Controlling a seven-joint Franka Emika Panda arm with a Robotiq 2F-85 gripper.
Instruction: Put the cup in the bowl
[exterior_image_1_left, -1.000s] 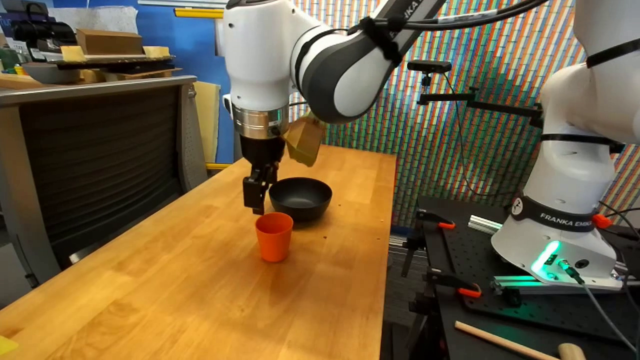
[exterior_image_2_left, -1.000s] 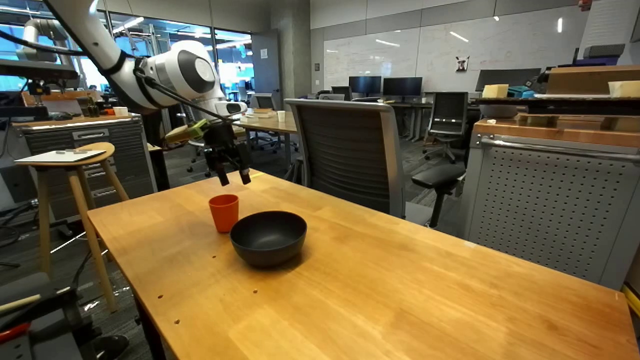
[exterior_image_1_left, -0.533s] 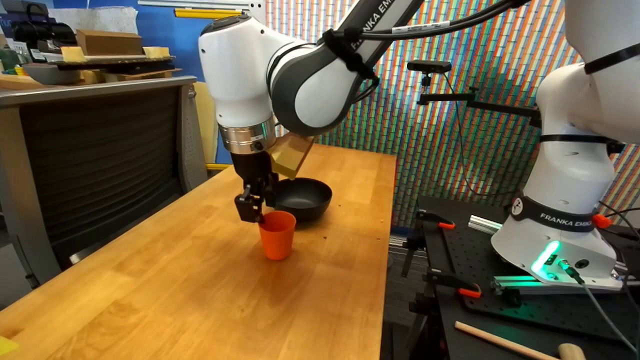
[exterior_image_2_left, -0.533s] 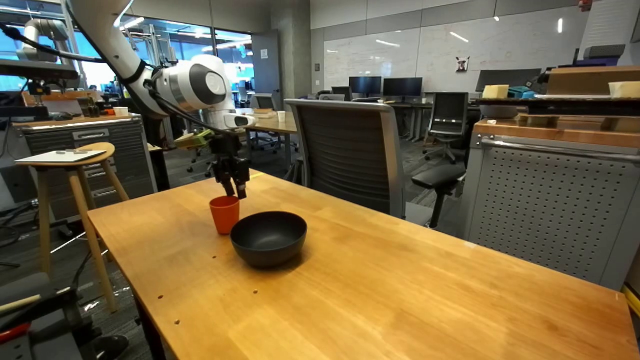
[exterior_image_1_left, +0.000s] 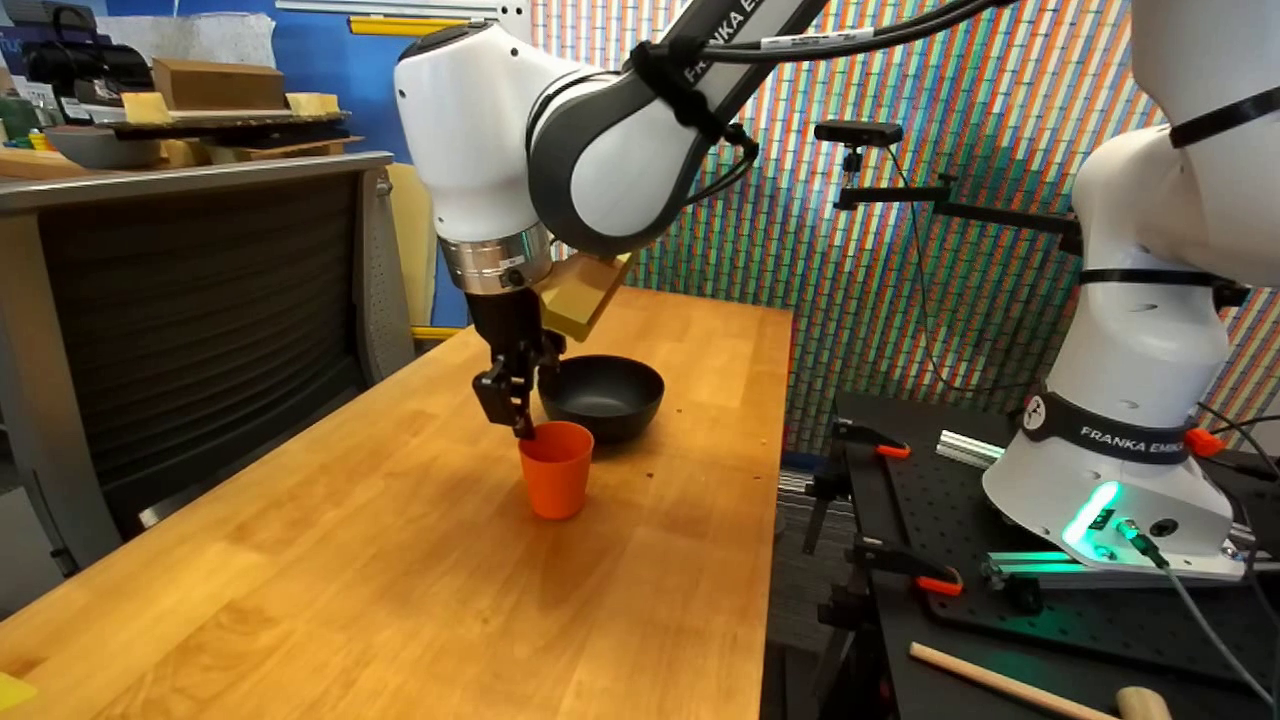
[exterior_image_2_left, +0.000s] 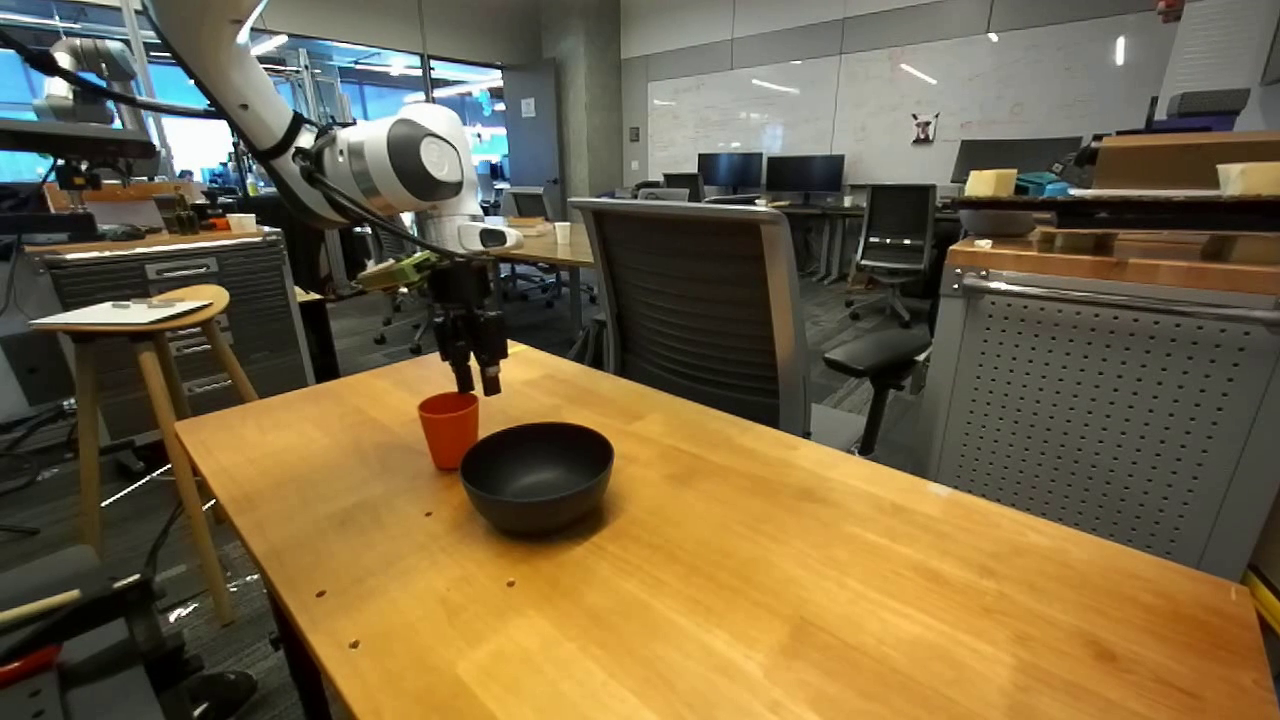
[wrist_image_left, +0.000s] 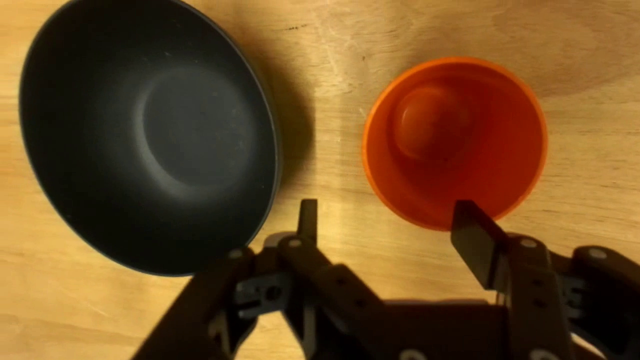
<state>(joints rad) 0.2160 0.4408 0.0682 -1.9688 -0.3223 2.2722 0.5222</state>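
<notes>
Orange cup (exterior_image_2_left: 449, 435) stands just beside black bowl (exterior_image_2_left: 537, 505)

The cup is upright on the table (exterior_image_2_left: 850, 560), a gap separating it from the bowl. Near the bowl hangs the tool (wrist_image_left: 384, 215), jaws spread. In the wrist view, one tip shows between bowl and cup; the other overlaps the cup's rim, contact unclear.

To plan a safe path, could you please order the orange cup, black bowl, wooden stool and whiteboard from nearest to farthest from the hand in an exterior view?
1. Orange cup: just below the hand, picture left.
2. Black bowl: below the hand, picture right.
3. Wooden stool: picture left, off the table.
4. Whiteboard: across the room.
</notes>
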